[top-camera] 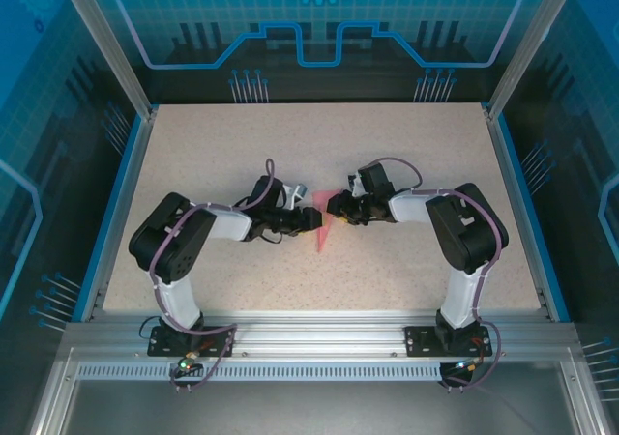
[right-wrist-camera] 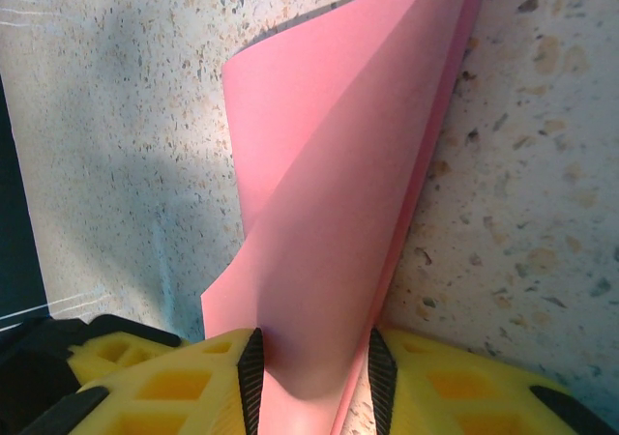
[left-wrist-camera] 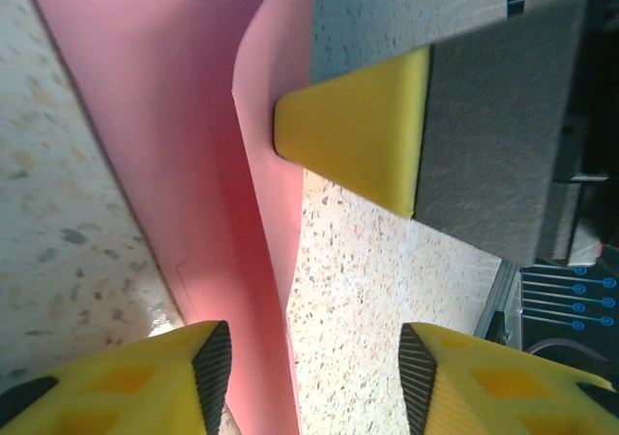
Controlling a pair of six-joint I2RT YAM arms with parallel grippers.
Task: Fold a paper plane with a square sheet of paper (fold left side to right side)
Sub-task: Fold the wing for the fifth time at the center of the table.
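Observation:
The salmon-pink sheet of paper (top-camera: 323, 224) lies mid-table as a narrow triangle pointing toward the near edge. One flap (right-wrist-camera: 329, 193) curls up off the table. My right gripper (right-wrist-camera: 314, 377) is at the sheet's right side, partly open, with the curled flap between its pads and touching both of them. My left gripper (left-wrist-camera: 314, 377) is at the sheet's left side with its jaws about half open. The pink sheet (left-wrist-camera: 208, 155) runs along its left finger (left-wrist-camera: 189, 382), and bare table shows in the gap. One yellow right fingertip (left-wrist-camera: 353, 140) presses the flap's raised edge.
The speckled tabletop (top-camera: 406, 155) spreads wide around the paper. A blue rim (top-camera: 517, 193) and aluminium posts (top-camera: 106, 48) border it. Both arms reach inward from their bases at the near edge and meet over the sheet (top-camera: 323, 224).

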